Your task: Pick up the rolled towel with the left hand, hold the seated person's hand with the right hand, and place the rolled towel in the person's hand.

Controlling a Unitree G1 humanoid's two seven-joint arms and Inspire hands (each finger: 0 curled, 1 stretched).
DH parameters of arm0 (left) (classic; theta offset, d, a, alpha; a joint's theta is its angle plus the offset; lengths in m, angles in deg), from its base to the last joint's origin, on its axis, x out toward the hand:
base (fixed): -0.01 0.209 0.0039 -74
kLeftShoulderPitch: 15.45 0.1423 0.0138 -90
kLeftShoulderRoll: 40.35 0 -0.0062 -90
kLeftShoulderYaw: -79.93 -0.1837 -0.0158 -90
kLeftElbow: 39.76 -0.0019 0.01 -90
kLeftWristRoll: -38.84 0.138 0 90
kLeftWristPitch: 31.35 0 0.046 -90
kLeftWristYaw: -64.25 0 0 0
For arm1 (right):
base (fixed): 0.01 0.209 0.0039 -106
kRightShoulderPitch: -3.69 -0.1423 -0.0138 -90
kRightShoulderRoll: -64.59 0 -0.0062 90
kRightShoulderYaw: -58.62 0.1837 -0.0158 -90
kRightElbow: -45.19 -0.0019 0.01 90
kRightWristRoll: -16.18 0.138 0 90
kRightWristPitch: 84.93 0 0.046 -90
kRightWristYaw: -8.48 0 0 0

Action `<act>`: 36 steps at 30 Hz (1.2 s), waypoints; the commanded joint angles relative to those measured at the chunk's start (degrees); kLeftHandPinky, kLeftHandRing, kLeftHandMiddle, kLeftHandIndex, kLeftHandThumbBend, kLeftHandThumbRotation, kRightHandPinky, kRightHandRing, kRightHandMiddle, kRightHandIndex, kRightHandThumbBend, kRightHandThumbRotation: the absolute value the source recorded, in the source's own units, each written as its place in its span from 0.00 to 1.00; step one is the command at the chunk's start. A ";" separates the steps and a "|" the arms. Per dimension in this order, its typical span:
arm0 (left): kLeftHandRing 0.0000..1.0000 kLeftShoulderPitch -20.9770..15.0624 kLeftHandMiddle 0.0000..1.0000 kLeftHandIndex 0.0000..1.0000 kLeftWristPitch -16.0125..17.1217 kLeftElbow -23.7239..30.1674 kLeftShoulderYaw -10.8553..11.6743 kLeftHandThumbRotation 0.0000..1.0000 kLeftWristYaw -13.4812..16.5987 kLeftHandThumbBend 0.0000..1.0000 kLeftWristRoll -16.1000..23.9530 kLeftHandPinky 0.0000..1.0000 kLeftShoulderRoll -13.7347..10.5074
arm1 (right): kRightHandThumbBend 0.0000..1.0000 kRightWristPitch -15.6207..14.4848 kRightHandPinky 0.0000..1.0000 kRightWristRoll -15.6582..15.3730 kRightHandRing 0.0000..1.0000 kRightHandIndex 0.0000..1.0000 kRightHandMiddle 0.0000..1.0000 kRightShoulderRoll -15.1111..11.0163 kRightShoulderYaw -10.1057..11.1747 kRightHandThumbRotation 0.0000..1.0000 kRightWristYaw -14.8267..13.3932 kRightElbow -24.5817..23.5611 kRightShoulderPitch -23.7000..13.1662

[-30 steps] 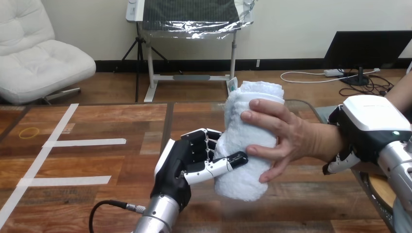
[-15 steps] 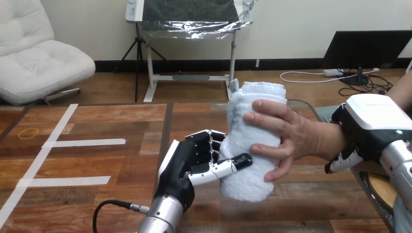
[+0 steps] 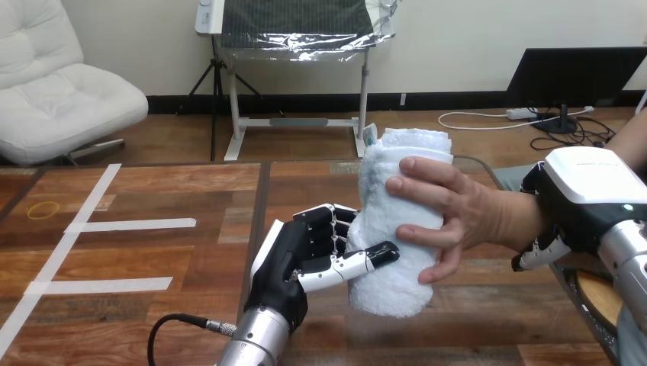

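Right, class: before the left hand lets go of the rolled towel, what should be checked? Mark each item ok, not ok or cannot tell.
1. The person's hand is closed round the rolled towel: ok, its fingers wrap over the front.
2. The left hand grips the towel: ok, thumb in front, fingers behind.
3. The right hand supports the person's wrist: ok, its fingers curl under it.
4. The towel stands upright: ok, only slightly tilted.
5. The towel's lower end is off the table: cannot tell.
6. The person's grip can carry the towel alone: cannot tell.
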 commanded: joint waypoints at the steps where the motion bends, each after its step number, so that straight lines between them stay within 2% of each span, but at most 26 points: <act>1: 0.40 -4.26 0.45 0.47 1.73 0.23 -2.18 0.01 -1.75 0.63 -0.06 0.34 3.86 | 0.77 -1.65 0.23 -1.31 0.34 0.46 0.43 0.59 -0.18 0.00 0.38 1.42 -2.38; 2: 0.40 -4.27 0.44 0.47 1.73 0.21 -2.19 0.01 -1.76 0.63 -0.06 0.34 3.82 | 0.79 -1.70 0.27 -1.51 0.39 0.49 0.47 0.63 -0.17 0.00 0.43 1.37 -2.36; 9: 0.41 -4.45 0.46 0.48 1.46 0.39 -2.23 0.02 -3.09 0.62 -0.25 0.36 2.72 | 0.81 -1.91 0.39 -1.61 0.53 0.61 0.60 0.97 0.44 0.00 1.15 0.06 -1.82; 11: 0.45 -4.48 0.50 0.51 1.09 0.77 -2.42 0.05 -3.39 0.63 0.10 0.39 2.26 | 0.82 -1.96 0.45 -1.57 0.59 0.67 0.66 0.95 0.52 0.01 1.27 -0.23 -1.69; 13: 0.45 -4.57 0.50 0.52 0.90 1.16 -2.76 0.06 -3.93 0.63 0.82 0.39 1.46 | 0.82 -1.74 0.47 -1.19 0.60 0.68 0.67 0.87 0.76 0.01 1.36 -0.74 -1.37; 18: 0.55 -4.51 0.61 0.64 0.29 1.93 -2.94 0.16 -5.44 0.63 1.08 0.46 0.71 | 0.83 -0.97 0.56 -0.33 0.70 0.75 0.75 0.45 1.18 0.01 1.79 -1.56 -0.84; 20: 0.61 -4.49 0.68 0.72 -0.07 2.25 -2.97 0.23 -5.95 0.65 1.15 0.51 0.51 | 0.84 -0.85 0.61 -0.08 0.75 0.79 0.80 0.30 1.32 0.02 2.20 -1.96 -0.66; 22: 0.62 -4.47 0.69 0.74 -0.19 2.31 -2.77 0.24 -7.08 0.66 0.39 0.52 0.49 | 0.84 -0.78 0.62 -0.13 0.76 0.80 0.81 0.01 1.38 0.02 2.60 -2.55 -0.39; 23: 0.68 -4.47 0.74 0.79 -0.21 2.30 -2.69 0.27 -7.41 0.68 0.20 0.56 0.53 | 0.84 -0.75 0.66 -0.16 0.79 0.82 0.83 -0.06 1.42 0.03 2.71 -2.68 -0.31; 27: 0.78 -4.57 0.83 0.89 0.15 2.05 -2.49 0.32 -9.10 0.71 -0.13 0.65 0.16 | 0.85 -0.38 0.74 -0.35 0.85 0.85 0.87 -0.31 1.65 0.04 2.83 -3.20 0.18; 29: 0.86 -4.57 0.89 0.94 0.10 2.15 -2.41 0.37 -9.48 0.74 0.11 0.74 0.03 | 0.85 -0.24 0.80 -0.46 0.90 0.87 0.90 -0.41 1.74 0.05 2.87 -3.36 0.37; 32: 0.91 -4.60 0.94 0.97 0.57 2.15 -2.33 0.39 -9.75 0.77 0.80 0.82 -0.13 | 0.85 0.02 0.85 -0.58 0.93 0.88 0.92 -0.61 1.92 0.06 2.86 -3.97 0.82; 36: 0.96 -4.47 0.97 0.99 0.78 2.58 -2.26 0.41 -10.25 0.81 1.49 0.91 -0.48 | 0.86 -1.04 0.93 -1.37 0.97 0.90 0.94 -0.81 1.90 0.08 4.43 -5.71 1.29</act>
